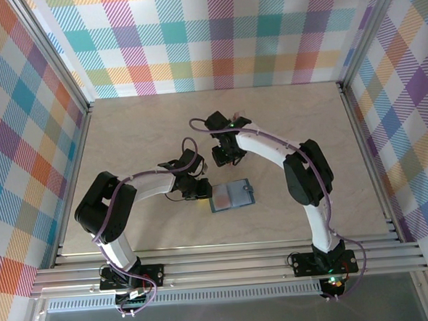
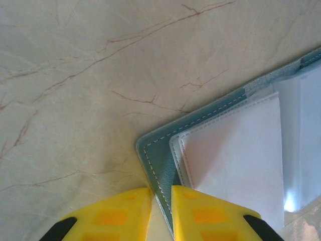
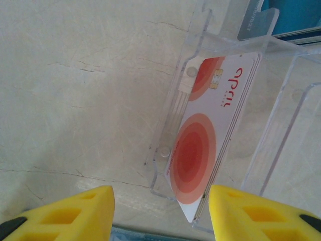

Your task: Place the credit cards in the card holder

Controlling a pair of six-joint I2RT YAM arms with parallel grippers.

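Lying open on the pale, marble-veined table [image 1: 139, 129], the teal-blue, soft, white-stitched folding card holder [image 1: 232, 196] is found near the middle, towards the arms' bases, with its clear inner pockets [image 2: 235, 150] turned upward. The left hand [image 1: 196, 189] is set at the holder's left edge. From the left wrist, its yellow fingers [image 2: 210, 216] are seen drawn almost together, with only a narrow gap between them. The stitched teal edge of the card holder [image 2: 155, 155] runs into that gap, so the left hand [image 2: 161, 193] is taken to be pinching that edge.

The right hand [image 1: 227, 158] is held just beyond the holder's far side. In the right wrist view its fingers [image 3: 256, 216] are spread wide, touching nothing. Between and ahead of them a clear, hard plastic case [image 3: 176, 100] rests on the table. The thin white plastic credit cards printed with red circles [image 3: 198, 150] are stacked, tilted, inside this case. Their near corner lies between the open fingers of the right hand [image 3: 160, 193]. A blue flat piece at the case's far end cannot be identified.
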